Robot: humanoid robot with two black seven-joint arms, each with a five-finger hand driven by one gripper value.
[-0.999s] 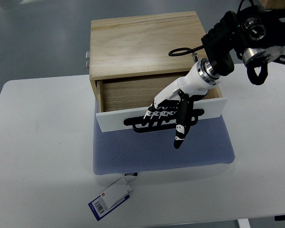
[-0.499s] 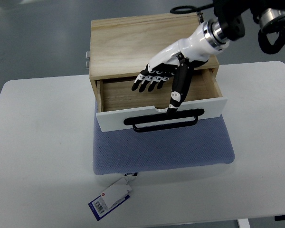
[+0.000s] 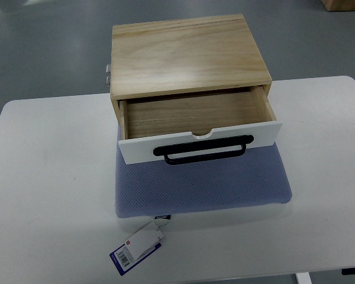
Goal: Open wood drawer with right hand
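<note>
Top view. Neither hand was in frame, so the state of the fingers could not be told, nor which hand lay nearer the work.

The wood drawer (image 3: 195,115) sat at centre frame, drawn out toward 6 o'clock from the wooden box (image 3: 186,53). Its white front panel (image 3: 136,149) stood clear of the box face, and the bare interior showed empty. The black handle (image 3: 204,152) lay across the panel, long axis running 9 to 3 o'clock, slightly tilted with the panel. The front of the drawer overhung a blue mat (image 3: 201,186) on the white desk (image 3: 41,177). A barcode tag (image 3: 136,247) lay at about 7 o'clock from the mat.

Judgement: task looked complete. Any further pull would run toward 6 o'clock, square to the handle's axis, with the right arm expected to enter from 3 o'clock.
</note>
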